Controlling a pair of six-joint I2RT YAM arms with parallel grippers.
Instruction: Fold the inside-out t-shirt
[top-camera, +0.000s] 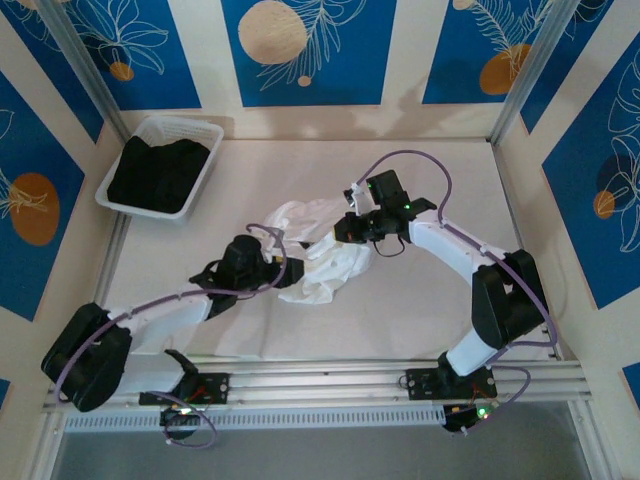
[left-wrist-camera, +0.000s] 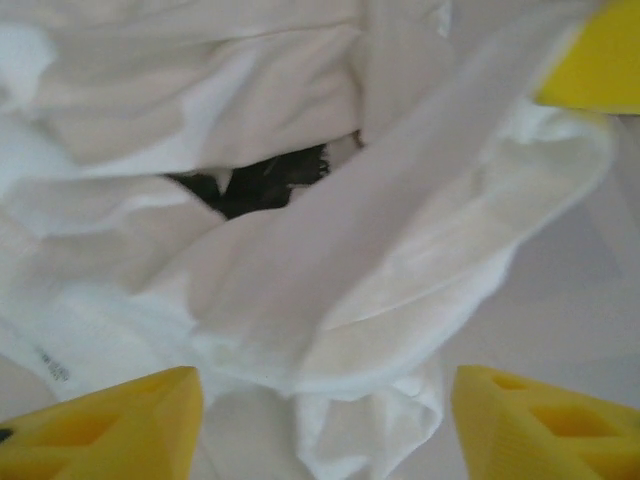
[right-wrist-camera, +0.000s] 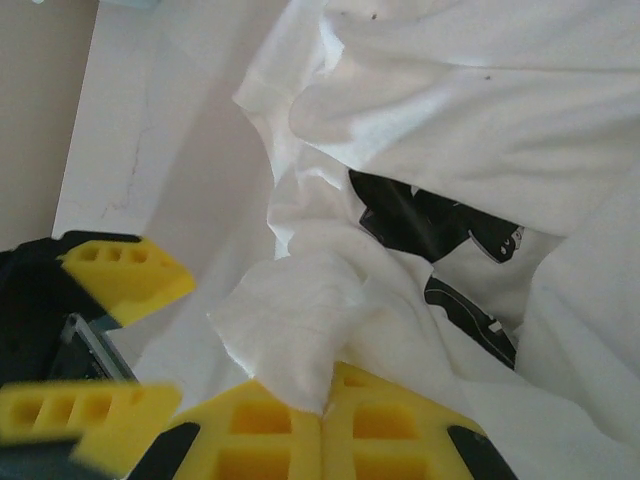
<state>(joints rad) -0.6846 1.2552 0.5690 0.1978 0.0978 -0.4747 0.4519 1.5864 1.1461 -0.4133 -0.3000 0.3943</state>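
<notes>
Nearest the bases, the left gripper (top-camera: 268, 262) is seen with its jaws standing wide and nothing pinched. Cloth lies between its fingers (left-wrist-camera: 110, 430) but is not gripped. Just beyond, the shirt (top-camera: 322, 262) lies crumpled mid-table, partly lifted. A fold of it is clamped in the right gripper (right-wrist-camera: 325, 400), whose jaws are pressed together on the cloth.

The step in hand is judged to be untangling and spreading, which is needed before any fold can be made. It would best be done with a single layer at a hem or sleeve taken by the left gripper, well apart from the right's hold, and the cloth drawn flat over the table (top-camera: 450, 170).

Collar, sleeves and hems cannot be told apart in the bunch. A dark patch (left-wrist-camera: 255, 185) is glimpsed through a gap, but what it is cannot be made out. Farthest off, a black garment (top-camera: 160, 172) is held in the basket (top-camera: 205, 130).
</notes>
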